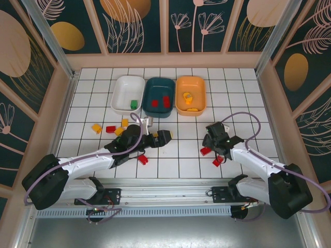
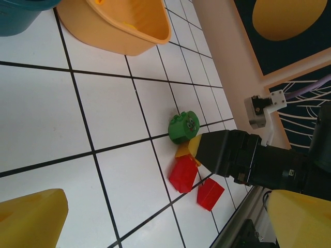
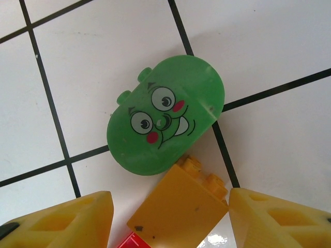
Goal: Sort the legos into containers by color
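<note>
While the walled, tiled surface [image 1: 243, 103] is lying open along its near side, loose legos [image 1: 110, 129] are crowding the near-left tiles. At the far edge, the white tray [image 1: 126, 88] is holding a green lego [image 1: 134, 104], the teal tray [image 1: 158, 88] two red legos [image 1: 166, 98], and the orange tray [image 1: 196, 85] two yellow-orange legos [image 1: 187, 95]. The left fingers [image 2: 31, 219] are standing wide apart. Up close, the right fingers [image 3: 62, 222] are straddling an orange brick [image 3: 178, 206] touching a green face brick [image 3: 165, 121]; whether they are pinching it, I cannot tell.
</note>
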Robot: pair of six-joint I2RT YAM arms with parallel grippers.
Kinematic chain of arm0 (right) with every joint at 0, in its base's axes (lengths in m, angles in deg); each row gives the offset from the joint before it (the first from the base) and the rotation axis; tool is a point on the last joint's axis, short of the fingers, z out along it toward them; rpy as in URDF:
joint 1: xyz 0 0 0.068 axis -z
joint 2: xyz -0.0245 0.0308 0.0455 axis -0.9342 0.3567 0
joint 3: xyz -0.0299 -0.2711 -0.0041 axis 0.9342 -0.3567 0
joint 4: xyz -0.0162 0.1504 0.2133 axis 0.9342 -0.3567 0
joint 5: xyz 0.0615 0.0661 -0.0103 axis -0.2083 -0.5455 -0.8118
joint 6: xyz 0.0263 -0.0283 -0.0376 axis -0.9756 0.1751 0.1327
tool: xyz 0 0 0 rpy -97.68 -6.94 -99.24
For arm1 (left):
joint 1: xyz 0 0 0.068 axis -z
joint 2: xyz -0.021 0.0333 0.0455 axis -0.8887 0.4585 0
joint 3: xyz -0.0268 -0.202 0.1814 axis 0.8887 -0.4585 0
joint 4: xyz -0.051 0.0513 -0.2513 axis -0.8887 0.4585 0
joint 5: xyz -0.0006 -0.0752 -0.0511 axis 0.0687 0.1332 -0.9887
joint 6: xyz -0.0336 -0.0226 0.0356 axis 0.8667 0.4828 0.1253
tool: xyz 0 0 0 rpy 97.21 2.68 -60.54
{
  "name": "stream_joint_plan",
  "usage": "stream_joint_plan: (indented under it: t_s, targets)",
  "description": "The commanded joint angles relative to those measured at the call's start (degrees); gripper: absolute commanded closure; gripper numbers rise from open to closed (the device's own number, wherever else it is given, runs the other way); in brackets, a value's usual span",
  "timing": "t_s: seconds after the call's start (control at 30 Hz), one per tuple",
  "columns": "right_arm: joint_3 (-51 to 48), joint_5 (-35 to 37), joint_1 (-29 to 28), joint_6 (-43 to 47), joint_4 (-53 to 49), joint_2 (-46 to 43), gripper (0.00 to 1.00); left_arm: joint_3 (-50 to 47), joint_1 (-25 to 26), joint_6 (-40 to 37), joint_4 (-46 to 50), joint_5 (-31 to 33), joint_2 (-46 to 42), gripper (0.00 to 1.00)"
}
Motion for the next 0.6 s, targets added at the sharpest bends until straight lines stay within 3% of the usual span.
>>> stream_joint_plan:
  t_s: [0.0, 0.3, 0.57]
  targets:
    - [-1.3, -0.1, 0.4, 0.3, 1.2, 0.9, 0.38, -0.1, 0.3, -1.3, -0.1, 1.2, -1.4, 0.01]
    - [-1.3, 0.0, 0.3, 1.3, 3.0, 3.5, 0.49, -0.5, 0.3, -1.5, 1.4, 2.2, -2.9, 0.01]
    - [-1.0, 0.3, 0.3, 2.2, 3.7, 5.3, 0.49, -0.8, 0.3, -1.9, 2.8, 3.5, -4.4, 0.01]
